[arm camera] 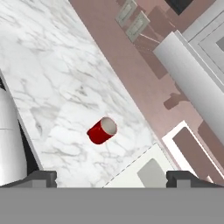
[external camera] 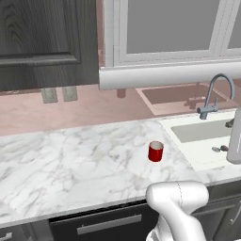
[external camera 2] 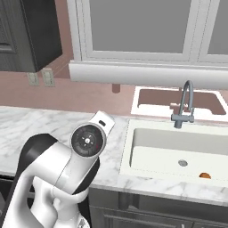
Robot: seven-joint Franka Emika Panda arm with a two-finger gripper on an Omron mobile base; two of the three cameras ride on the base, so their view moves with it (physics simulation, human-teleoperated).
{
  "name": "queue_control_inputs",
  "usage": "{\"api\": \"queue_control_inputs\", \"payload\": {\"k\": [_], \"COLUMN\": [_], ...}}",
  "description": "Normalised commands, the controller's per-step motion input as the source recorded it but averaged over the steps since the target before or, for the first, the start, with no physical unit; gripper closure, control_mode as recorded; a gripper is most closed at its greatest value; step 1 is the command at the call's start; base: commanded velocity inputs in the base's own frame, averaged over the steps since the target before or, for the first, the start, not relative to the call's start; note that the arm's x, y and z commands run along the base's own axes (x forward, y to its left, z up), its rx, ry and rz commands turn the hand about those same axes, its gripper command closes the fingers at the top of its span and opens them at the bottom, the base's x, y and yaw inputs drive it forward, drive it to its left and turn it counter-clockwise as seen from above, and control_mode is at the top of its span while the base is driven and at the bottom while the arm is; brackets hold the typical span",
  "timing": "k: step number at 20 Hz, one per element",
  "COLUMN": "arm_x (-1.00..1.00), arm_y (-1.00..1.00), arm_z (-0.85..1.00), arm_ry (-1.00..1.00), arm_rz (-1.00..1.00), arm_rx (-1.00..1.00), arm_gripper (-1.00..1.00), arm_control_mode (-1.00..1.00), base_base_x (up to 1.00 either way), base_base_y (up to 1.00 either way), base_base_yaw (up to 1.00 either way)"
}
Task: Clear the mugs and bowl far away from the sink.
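A glossy red mug (external camera: pixel 156 151) stands upright on the marble counter, a short way left of the white sink (external camera: pixel 202 136). In the hand view the red mug (arm camera: pixel 102 130) lies near the middle, above and between my two dark fingertips (arm camera: pixel 41 178). My gripper (arm camera: pixel 113 178) is open with nothing between its fingers, well above the mug and apart from it. A corner of the sink (arm camera: pixel 144 170) shows just beside the mug. In the right base view my arm hides the mug. The bowl is out of view.
A grey gooseneck faucet (external camera: pixel 214 96) rises behind the sink (external camera 2: pixel 178 151), and a small orange thing (external camera 2: pixel 205 175) lies in the basin. The marble counter (external camera: pixel 70 160) stretches wide to the left. Two wall outlets (external camera: pixel 59 94) and dark cabinets sit above it.
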Motion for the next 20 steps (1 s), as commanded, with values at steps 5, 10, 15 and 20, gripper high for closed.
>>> {"api": "queue_control_inputs", "payload": {"k": [5,10,15,20], "arm_x": [0.0,0.02,0.03,0.17], "arm_y": [0.0,0.0,0.06,0.02], "arm_z": [0.0,0.0,0.0,0.04], "arm_ry": [0.01,0.03,0.04,0.04], "arm_rz": [0.0,0.0,-0.09,-0.27], "arm_rx": [0.0,0.0,0.0,0.13], "arm_gripper": [-1.0,-1.0,-1.0,-1.0], "arm_control_mode": [-1.0,-1.0,-1.0,-1.0], "base_base_x": [0.0,0.0,0.0,0.0], "base_base_y": [0.0,0.0,0.0,0.0], "base_base_yaw": [0.0,0.0,0.0,0.0]}}
